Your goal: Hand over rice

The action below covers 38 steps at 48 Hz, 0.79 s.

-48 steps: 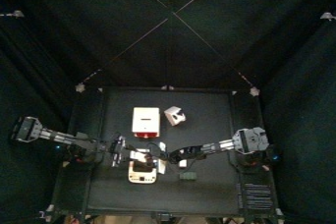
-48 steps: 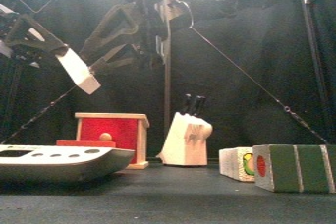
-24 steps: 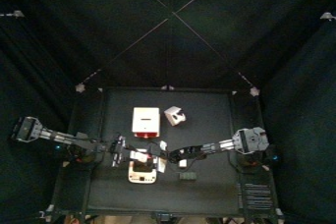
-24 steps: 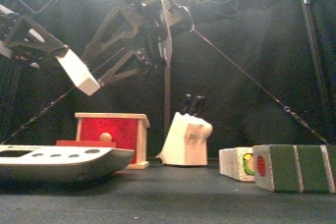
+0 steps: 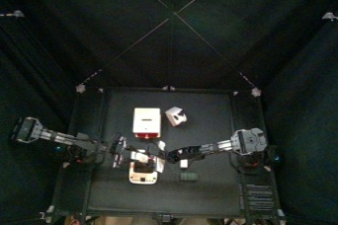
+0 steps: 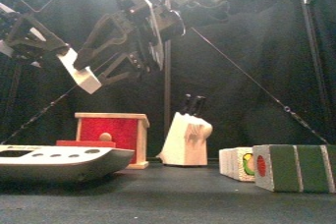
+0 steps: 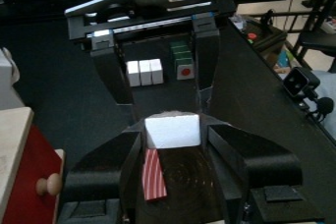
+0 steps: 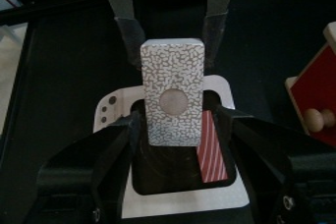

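**A:** Our left claw (image 7: 178, 141) is clenched on the small white cardboard rice box, up in the air over the front of the table.

**B:** And our right claw (image 8: 174, 118) has just slid in closer. Its jaws now sit on both sides of the box, spread wide and not pinching yet.

**A:** So we think the swap comes next.

**B:** Under us is the small black table (image 5: 211, 111). On it are a red wooden box (image 5: 145, 120), a pale knife block (image 5: 175, 116) and a flat white scale (image 5: 142, 175). Black curtains (image 5: 53, 32) hang all round.
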Each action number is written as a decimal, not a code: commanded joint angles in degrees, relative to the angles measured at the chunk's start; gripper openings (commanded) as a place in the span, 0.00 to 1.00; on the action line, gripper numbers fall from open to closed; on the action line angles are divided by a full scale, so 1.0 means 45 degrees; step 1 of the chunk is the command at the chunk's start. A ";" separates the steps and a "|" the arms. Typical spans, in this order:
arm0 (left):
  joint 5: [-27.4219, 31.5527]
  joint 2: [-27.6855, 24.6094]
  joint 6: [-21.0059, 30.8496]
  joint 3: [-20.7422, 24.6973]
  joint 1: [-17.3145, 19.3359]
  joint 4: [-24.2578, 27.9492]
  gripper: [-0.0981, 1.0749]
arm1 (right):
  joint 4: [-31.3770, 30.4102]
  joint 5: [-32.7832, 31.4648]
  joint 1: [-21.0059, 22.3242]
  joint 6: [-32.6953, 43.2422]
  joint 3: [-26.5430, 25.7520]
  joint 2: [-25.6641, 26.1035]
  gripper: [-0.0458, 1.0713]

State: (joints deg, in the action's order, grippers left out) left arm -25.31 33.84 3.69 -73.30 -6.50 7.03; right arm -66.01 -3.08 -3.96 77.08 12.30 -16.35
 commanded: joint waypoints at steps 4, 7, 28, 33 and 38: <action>-0.0137 -0.0020 -0.0020 0.0352 -0.0020 0.0020 0.57 | 0.0000 0.0039 0.0039 -0.0039 -0.0352 0.0273 0.80; -0.0137 -0.0020 -0.0020 0.0352 -0.0020 0.0020 0.57 | 0.0000 0.0039 0.0039 -0.0039 -0.0371 0.0234 0.77; -0.0137 -0.0020 0.0000 0.0313 -0.0020 -0.0020 0.58 | 0.0000 0.0039 0.0020 -0.0039 -0.0293 0.0313 0.64; -0.0137 0.0039 0.0000 0.0293 -0.0020 -0.0078 0.60 | 0.0020 0.0039 0.0039 -0.0039 -0.0195 0.0352 0.64; -0.0137 0.0098 0.0020 0.0254 -0.0020 -0.0215 0.66 | 0.0020 0.0039 0.0020 -0.0039 -0.0137 0.0371 0.64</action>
State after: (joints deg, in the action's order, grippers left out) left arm -25.31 34.01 3.69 -73.21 -6.50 6.59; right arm -66.01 -3.08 -3.96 76.99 12.04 -16.88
